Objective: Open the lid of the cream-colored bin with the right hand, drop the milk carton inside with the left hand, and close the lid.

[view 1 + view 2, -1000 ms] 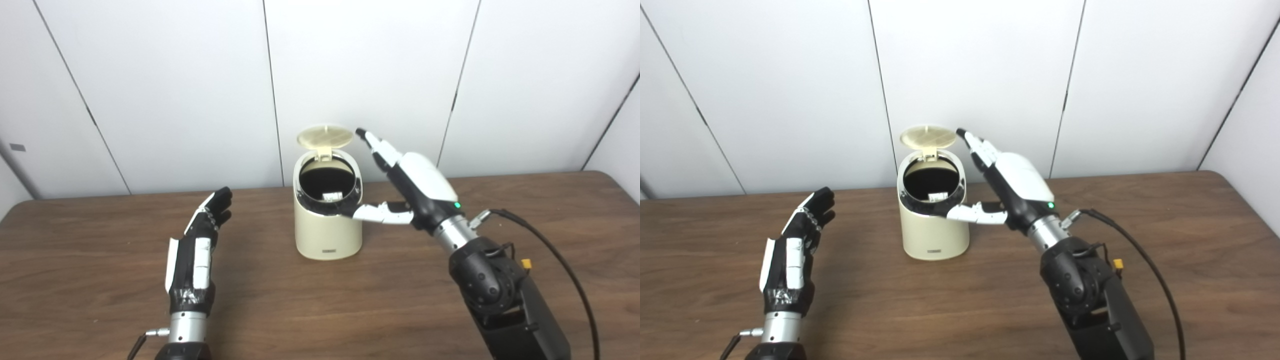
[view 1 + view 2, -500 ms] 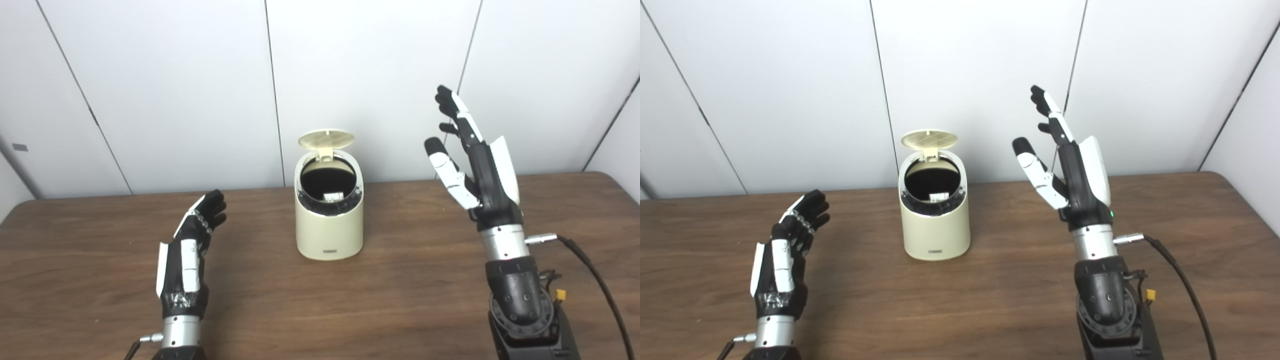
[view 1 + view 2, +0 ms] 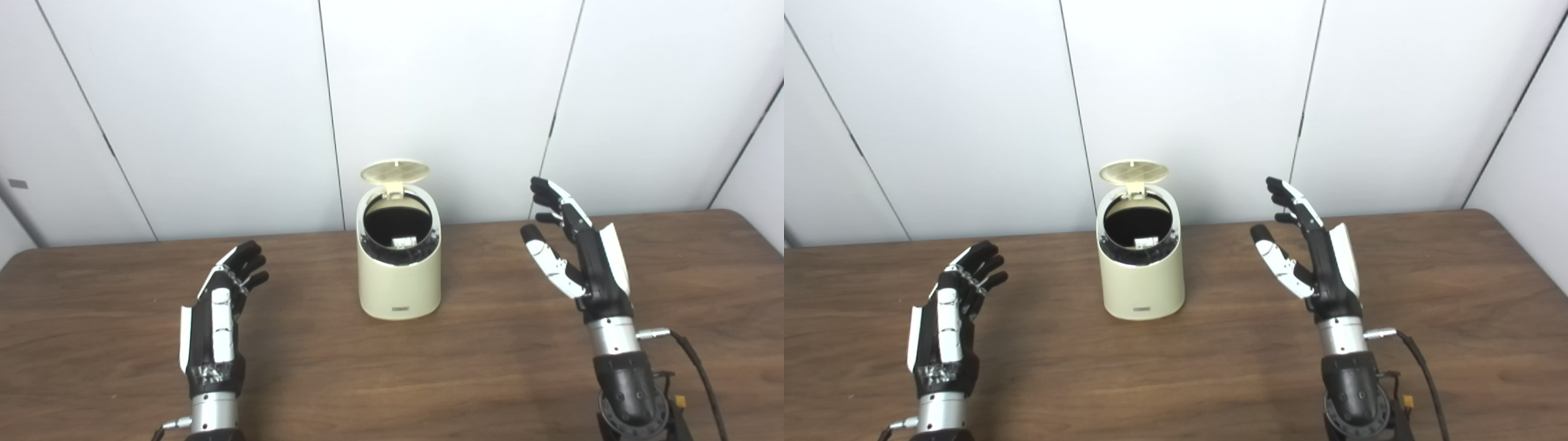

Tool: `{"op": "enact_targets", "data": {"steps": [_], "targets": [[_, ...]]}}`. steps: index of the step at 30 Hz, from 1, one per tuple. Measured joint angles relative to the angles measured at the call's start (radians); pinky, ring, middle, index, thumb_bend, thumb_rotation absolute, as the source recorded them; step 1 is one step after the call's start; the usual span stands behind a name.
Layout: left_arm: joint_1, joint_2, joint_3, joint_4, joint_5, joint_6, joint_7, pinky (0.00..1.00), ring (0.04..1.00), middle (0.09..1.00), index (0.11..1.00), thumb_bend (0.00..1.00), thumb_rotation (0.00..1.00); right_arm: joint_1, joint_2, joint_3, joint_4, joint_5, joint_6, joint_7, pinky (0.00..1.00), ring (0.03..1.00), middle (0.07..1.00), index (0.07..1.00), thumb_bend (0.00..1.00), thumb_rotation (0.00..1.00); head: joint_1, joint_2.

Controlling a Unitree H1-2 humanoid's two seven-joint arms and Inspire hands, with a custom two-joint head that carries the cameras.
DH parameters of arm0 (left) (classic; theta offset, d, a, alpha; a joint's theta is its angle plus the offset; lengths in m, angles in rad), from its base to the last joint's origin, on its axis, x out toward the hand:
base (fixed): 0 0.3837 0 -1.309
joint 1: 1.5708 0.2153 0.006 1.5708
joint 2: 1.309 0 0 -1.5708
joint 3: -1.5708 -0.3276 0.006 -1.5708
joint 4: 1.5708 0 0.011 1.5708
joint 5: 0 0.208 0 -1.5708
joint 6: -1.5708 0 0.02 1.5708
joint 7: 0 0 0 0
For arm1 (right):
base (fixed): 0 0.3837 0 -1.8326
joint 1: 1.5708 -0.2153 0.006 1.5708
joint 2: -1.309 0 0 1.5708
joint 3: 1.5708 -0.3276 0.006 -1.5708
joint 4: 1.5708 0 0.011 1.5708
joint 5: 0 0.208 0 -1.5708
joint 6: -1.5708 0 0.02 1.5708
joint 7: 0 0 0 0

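Observation:
The cream-colored bin [image 3: 399, 285] stands on the table's middle near the wall, its round lid [image 3: 395, 171] tipped up at the back. Inside the dark opening a small white piece [image 3: 405, 242] shows at the front rim; whether it is the milk carton I cannot tell. My right hand [image 3: 576, 257] hovers to the right of the bin, well apart from it, palm facing left, fingers spread, holding nothing. My left hand [image 3: 220, 312] is raised over the table to the bin's left, open and empty.
The brown wooden table [image 3: 429, 380] runs across the whole view. White wall panels [image 3: 184, 110] rise right behind the bin. A black cable [image 3: 698, 380] trails from my right forearm at the lower right.
My right hand left the bin's rim, swung up and to the right, then dropped lower. My left hand drew back towards me a little. The lid stays up.

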Motion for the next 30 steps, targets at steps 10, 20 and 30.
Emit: {"op": "enact_targets", "data": {"steps": [10, 20, 30], "targets": [[0.000, 0.001, -0.003, 0.000, -0.002, -0.020, -0.002, 0.77, 0.814, 0.823, 0.816, 0.55, 0.89, -0.086, -0.062, 0.057, -0.149, -0.096, 0.144, 0.130, 0.82, 0.898, 0.896, 0.876, 0.70, 0.89, -0.005, -0.005], [0.000, 0.002, -0.013, 0.000, 0.000, -0.020, -0.005, 0.77, 0.821, 0.826, 0.816, 0.58, 0.90, -0.187, -0.104, 0.133, -0.184, -0.180, 0.253, 0.266, 0.84, 0.951, 0.941, 0.889, 0.78, 0.90, 0.000, -0.003], [0.000, 0.001, -0.030, 0.000, 0.012, -0.020, -0.007, 0.80, 0.841, 0.833, 0.821, 0.63, 0.89, -0.296, -0.131, 0.227, -0.192, -0.285, 0.366, 0.416, 0.86, 0.937, 0.889, 0.867, 0.85, 0.86, 0.006, -0.008]]}}
